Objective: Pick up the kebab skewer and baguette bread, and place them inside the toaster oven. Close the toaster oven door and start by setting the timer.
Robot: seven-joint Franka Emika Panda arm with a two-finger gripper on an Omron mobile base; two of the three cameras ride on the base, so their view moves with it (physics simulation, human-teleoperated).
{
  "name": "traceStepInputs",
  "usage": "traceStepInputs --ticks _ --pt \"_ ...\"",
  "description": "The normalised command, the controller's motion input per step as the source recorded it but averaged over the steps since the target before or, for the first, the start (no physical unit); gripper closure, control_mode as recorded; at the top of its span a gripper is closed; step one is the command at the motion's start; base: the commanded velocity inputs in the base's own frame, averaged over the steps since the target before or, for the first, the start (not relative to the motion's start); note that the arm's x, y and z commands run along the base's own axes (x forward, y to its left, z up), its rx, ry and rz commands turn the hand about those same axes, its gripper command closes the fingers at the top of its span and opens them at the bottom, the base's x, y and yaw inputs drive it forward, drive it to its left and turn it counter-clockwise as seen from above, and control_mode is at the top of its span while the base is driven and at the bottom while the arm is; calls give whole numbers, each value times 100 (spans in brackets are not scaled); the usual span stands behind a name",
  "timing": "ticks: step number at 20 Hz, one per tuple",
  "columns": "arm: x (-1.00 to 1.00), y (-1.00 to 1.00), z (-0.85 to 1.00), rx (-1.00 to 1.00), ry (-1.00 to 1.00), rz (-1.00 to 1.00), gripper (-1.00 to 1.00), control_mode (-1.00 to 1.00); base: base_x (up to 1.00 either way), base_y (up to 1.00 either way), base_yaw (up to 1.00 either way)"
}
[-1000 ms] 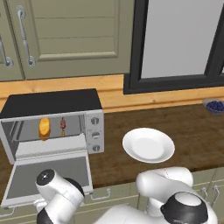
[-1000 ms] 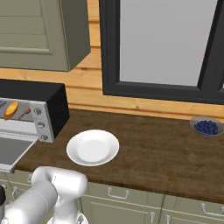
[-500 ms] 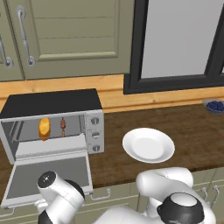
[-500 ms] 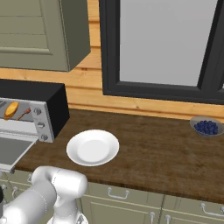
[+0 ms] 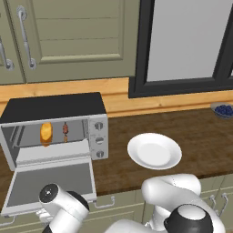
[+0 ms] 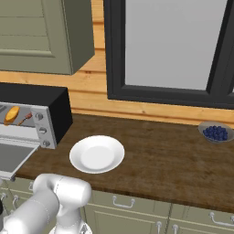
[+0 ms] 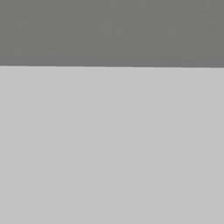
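The toaster oven (image 5: 54, 107) stands at the left of the counter with its door (image 5: 50, 182) folded down flat. On the rack inside lie the baguette bread (image 5: 46, 132) and, just to its right, the kebab skewer (image 5: 65, 130). From the right base view the same bread (image 6: 12, 114) and skewer (image 6: 25, 119) sit inside the oven (image 6: 41, 98). My arm bends down low in front of the door's front edge. The hand view is pressed close to a pale flat surface (image 7: 112, 144) under a darker band. My jaws stand wide, and I see nothing held.
Three knobs (image 5: 99, 141) are stacked on the oven's right side. A white plate (image 5: 154, 151) lies on the wooden counter to the right of the oven. A bowl of blueberries (image 5: 223, 109) sits at the far right. Cabinets hang above and a window is behind.
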Motion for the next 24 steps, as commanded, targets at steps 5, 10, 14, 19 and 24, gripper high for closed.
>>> traceStepInputs --ticks 5,10,14,19,24 --pt "39 -14 3 0 -6 0 -100 -100 0 0 0" --pt "45 -16 27 0 -9 0 -100 -100 0 0 0" --pt "52 -12 36 1 -11 0 -100 -100 0 0 0" --pt "63 -6 44 1 -10 0 -100 -100 0 0 0" --pt "75 -13 64 0 -5 0 -100 -100 0 0 0"
